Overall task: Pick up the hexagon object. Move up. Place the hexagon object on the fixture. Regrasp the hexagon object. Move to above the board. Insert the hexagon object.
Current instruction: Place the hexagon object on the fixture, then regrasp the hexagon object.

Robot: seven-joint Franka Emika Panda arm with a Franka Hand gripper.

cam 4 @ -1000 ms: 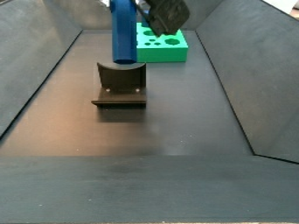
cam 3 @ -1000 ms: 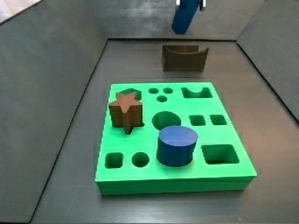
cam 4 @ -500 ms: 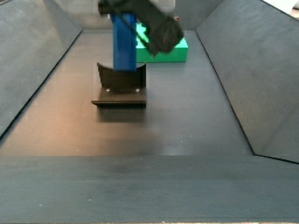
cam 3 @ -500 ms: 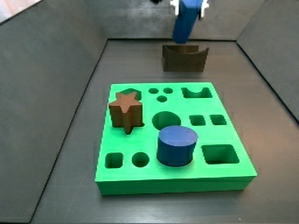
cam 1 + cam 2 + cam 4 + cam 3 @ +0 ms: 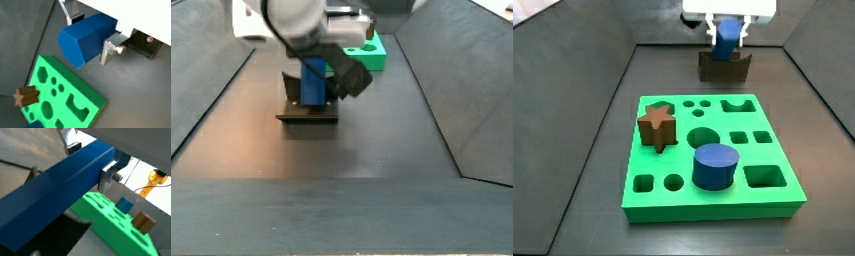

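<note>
On the dark floor, the board lay nearest the camera in a side view; from the opposite side only a corner of it showed, the rest hidden behind the arm. A wrist view cut it off at the frame edge. Two of its holes were filled: a brown star peg and a short blue cylinder.

Beyond the board stood the fixture, well apart from it. In a side view its base plate was plain, its upper part covered by the bar and arm.

The gripper hung directly over the fixture, clamped on the bar. Silver fingers pressed both sides of the bar in both wrist views. The bar's lower end reached the fixture's notch; whether it was actually seated could not be made out. Its upper end stuck out beside the fingers.
</note>
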